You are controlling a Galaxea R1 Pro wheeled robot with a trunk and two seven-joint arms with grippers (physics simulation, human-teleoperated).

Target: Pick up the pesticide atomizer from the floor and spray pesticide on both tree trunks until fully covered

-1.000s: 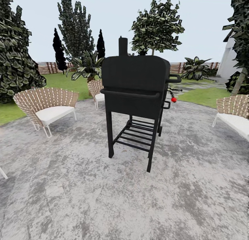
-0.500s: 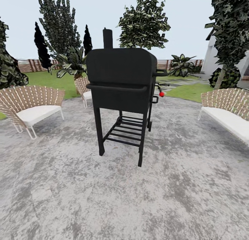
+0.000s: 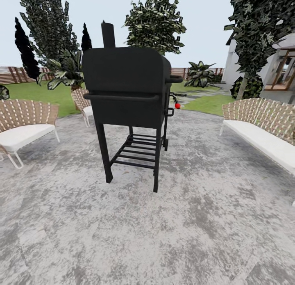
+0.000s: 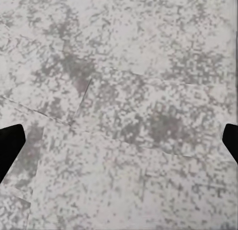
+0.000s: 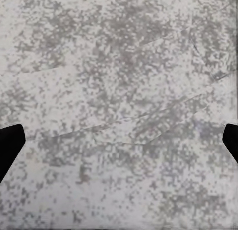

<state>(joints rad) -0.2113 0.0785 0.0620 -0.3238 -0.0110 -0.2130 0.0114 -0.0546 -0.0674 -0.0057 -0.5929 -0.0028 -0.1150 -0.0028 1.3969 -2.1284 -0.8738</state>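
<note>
Progress looked nil at this point, by my read: no atomizer in either pincer, no trunk sprayed, so the pickup and both sprayings were all left to do. In the head view a black grill point(image 3: 127, 96) stood at centre frame on a mottled grey stone patio point(image 3: 184, 227). A wicker chair point(image 3: 22, 123) sat at the left edge, a second one point(image 3: 84, 104) peeked from behind the grill, and a long wicker sofa point(image 3: 262, 125) ran down the right edge. Beyond lay the garden lawn point(image 3: 41, 94) and its slatted fence point(image 3: 10, 75). One tree point(image 3: 155, 20) rose behind the grill, another's pale trunk point(image 3: 242, 87) leaned at the right; whether these were the ones to spray I couldn't say.

Over to the left wrist: the left pincer point(image 4: 119, 145) was spread wide, released, its dark fingertips point(image 4: 10, 148) at the frame's sides, bare paving between.

Right wrist, same story: the right pincer point(image 5: 119, 145) splayed wide and held nothing above grey stone.
</note>
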